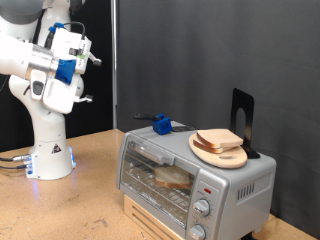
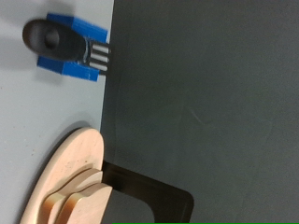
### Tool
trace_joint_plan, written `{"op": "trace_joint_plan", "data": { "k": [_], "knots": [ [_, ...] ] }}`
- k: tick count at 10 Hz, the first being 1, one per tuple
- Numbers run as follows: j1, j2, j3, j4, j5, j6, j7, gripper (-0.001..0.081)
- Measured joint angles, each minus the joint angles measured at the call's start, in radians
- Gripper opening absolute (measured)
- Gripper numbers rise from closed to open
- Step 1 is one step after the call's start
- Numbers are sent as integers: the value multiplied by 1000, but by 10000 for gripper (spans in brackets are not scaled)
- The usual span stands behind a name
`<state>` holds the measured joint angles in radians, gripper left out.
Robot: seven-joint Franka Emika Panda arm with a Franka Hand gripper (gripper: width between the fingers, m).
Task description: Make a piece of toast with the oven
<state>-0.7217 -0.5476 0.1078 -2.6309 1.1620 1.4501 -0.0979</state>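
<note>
The oven point(image 1: 190, 175) stands at the exterior view's lower right with its glass door shut. Through the glass, the piece of toast point(image 1: 172, 178) lies on the rack inside. My gripper point(image 1: 88, 60) is raised high at the exterior view's upper left, well away from the oven and holding nothing that I can see. Its fingers do not show in the wrist view, which looks down on the oven's top point(image 2: 47, 103).
On the oven's top sit a round wooden board point(image 1: 222, 154) point(image 2: 65, 173) with stacked bread slices point(image 1: 218, 140) point(image 2: 79, 196), a black stand point(image 1: 243, 118) point(image 2: 145, 198) and a black tool in a blue holder point(image 1: 160, 124) point(image 2: 65, 47). The oven rests on a wooden box point(image 1: 150, 215). The robot's base point(image 1: 50, 155) is at the left.
</note>
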Motion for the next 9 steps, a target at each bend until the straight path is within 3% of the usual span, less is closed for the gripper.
{"op": "trace_joint_plan", "data": {
  "k": [4, 6, 9],
  "knots": [
    [0, 36, 11, 10, 16, 27, 34, 807],
    [1, 118, 33, 53, 104, 107, 82, 807],
    [4, 209, 85, 120, 251, 271, 78, 807]
  ]
}}
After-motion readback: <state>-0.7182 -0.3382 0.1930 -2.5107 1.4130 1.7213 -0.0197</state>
